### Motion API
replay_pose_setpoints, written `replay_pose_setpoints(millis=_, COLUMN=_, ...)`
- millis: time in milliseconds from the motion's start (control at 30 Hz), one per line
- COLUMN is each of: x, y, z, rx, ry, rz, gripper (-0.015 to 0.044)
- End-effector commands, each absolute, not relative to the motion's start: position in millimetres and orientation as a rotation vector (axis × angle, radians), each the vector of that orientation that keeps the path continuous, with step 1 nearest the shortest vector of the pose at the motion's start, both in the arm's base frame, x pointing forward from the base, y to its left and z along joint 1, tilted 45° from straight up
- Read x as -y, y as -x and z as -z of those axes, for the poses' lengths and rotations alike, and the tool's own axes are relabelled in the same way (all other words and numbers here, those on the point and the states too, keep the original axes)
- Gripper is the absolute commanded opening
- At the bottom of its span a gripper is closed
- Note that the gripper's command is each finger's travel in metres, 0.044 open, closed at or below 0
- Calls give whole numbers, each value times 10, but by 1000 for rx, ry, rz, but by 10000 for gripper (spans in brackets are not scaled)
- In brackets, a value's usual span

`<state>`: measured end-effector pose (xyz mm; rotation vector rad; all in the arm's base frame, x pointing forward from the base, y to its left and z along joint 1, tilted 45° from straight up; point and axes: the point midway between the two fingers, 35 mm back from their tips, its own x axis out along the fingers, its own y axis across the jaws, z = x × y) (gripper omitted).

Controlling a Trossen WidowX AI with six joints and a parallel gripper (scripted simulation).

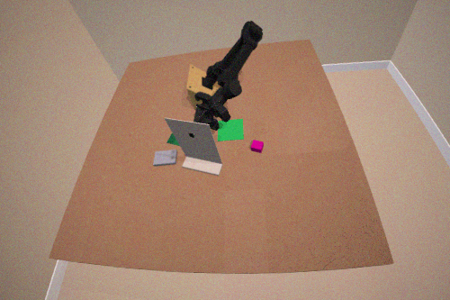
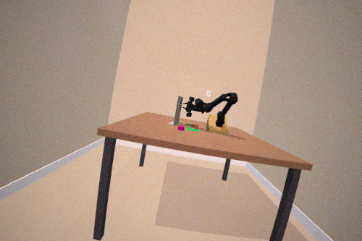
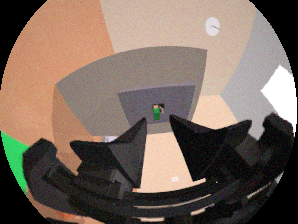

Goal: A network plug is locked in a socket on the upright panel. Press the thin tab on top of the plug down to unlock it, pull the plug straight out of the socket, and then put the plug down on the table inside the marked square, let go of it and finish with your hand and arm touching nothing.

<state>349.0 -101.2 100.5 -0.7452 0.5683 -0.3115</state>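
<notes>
The upright grey panel (image 1: 198, 143) (image 2: 177, 113) (image 3: 130, 65) stands on a pale foot. In the wrist view, the small green plug (image 3: 156, 114) sits at the dark socket opening (image 3: 161, 106) in its darker central plate. The tab is too small to make out. My gripper (image 2: 184, 106) (image 3: 158, 119) is partly open with nothing between its fingers. It points at the panel, close in front of it, with the plug seen between and just beyond the fingertips. A bright green square (image 1: 230, 131) (image 2: 193, 129) (image 3: 11, 162) lies flat on the table, beside and below the gripper.
A magenta cube (image 1: 256, 146) (image 2: 181, 128) lies beyond the green square. A grey-blue flat box (image 1: 165, 158) lies beside the panel's foot (image 1: 202, 166). A darker green patch (image 1: 173, 140) (image 2: 189, 124) is partly hidden by the panel. A yellow block (image 1: 194, 79) (image 2: 212, 122) stands near the arm's base.
</notes>
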Motion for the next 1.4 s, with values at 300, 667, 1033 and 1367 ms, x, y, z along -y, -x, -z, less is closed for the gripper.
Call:
replay_pose_setpoints(millis=300, x=1057, y=-3642, z=-988, rx=-559, ry=749, rz=310, gripper=156)
replay_pose_setpoints(millis=667, x=1059, y=-3649, z=-985, rx=-559, ry=749, rz=310, gripper=96)
replay_pose_setpoints(millis=1033, x=1059, y=-3649, z=-985, rx=-559, ry=749, rz=310, gripper=23)
replay_pose_setpoints(millis=1367, x=1057, y=-3637, z=-986, rx=-559, ry=749, rz=310, gripper=0)
